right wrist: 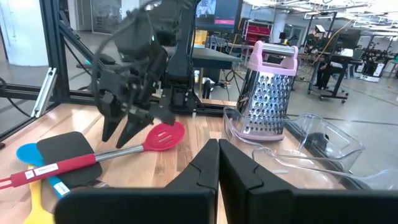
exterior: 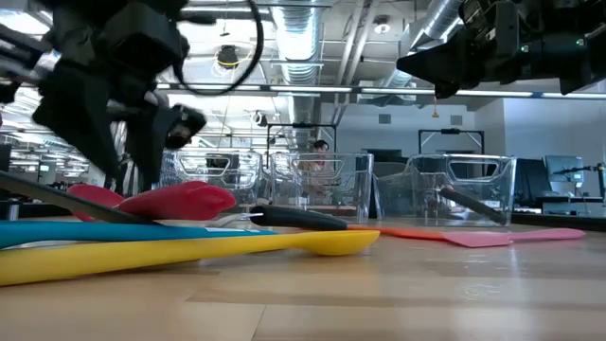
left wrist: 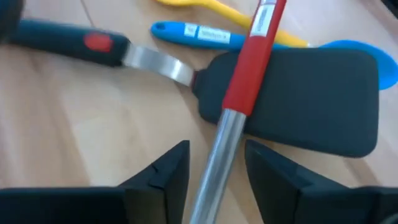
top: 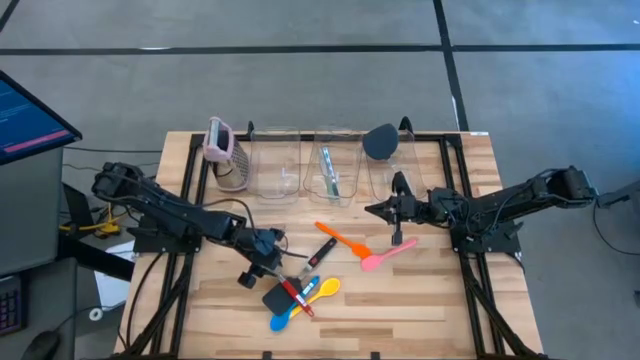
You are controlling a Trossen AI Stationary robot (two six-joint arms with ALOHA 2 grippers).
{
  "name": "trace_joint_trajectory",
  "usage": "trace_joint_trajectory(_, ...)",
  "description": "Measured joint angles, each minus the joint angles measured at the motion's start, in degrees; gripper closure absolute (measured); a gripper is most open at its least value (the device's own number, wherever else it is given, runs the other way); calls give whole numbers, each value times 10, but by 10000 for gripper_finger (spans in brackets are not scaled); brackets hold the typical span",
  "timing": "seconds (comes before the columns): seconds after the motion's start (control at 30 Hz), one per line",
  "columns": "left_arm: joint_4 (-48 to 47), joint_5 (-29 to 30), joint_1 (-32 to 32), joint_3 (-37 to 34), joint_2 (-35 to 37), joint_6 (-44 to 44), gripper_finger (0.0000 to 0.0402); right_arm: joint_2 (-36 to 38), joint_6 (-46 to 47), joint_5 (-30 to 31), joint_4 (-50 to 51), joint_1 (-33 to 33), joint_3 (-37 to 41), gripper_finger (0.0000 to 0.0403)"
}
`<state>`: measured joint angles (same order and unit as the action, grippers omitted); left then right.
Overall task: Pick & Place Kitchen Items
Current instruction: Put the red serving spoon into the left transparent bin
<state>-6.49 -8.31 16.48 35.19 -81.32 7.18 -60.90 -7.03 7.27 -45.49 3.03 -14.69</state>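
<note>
Near the front of the table several utensils lie in a pile. A red spoon (left wrist: 252,68) with a metal shaft rests its handle across the blade of a black spatula (left wrist: 292,93). A blue spoon (left wrist: 193,34) and a yellow spoon (exterior: 189,248) lie beside them. My left gripper (left wrist: 217,165) is open and slants down over the pile, one finger on each side of the red spoon's shaft (left wrist: 214,168), close to its bowl (right wrist: 165,135). An orange spatula (top: 340,238) and a pink spatula (top: 385,256) lie mid-table. My right gripper (right wrist: 219,155) is shut and hovers level above them.
Three clear bins (top: 275,165) stand in a row at the table's far edge; one holds a clear-teal tool (top: 328,172) and another a dark utensil (top: 380,142). A pink-topped metal grater (top: 222,150) stands left of them. A monitor (top: 25,115) sits off the table's left.
</note>
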Motion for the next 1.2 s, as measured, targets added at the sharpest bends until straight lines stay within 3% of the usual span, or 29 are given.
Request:
trace_joint_trajectory(0.37,58,-25,-2,-16,-79,-16,214,0,0,0,0,0,0,403)
trace_joint_trajectory(0.6,95,-27,-2,-13,-119,-14,213,0,0,0,0,0,0,403)
trace_joint_trajectory(0.77,99,-25,-2,-14,-112,-18,241,0,0,0,0,0,0,403)
trace_joint_trajectory(1.2,79,-17,-2,-15,-99,-31,368,0,0,0,-2,0,0,403)
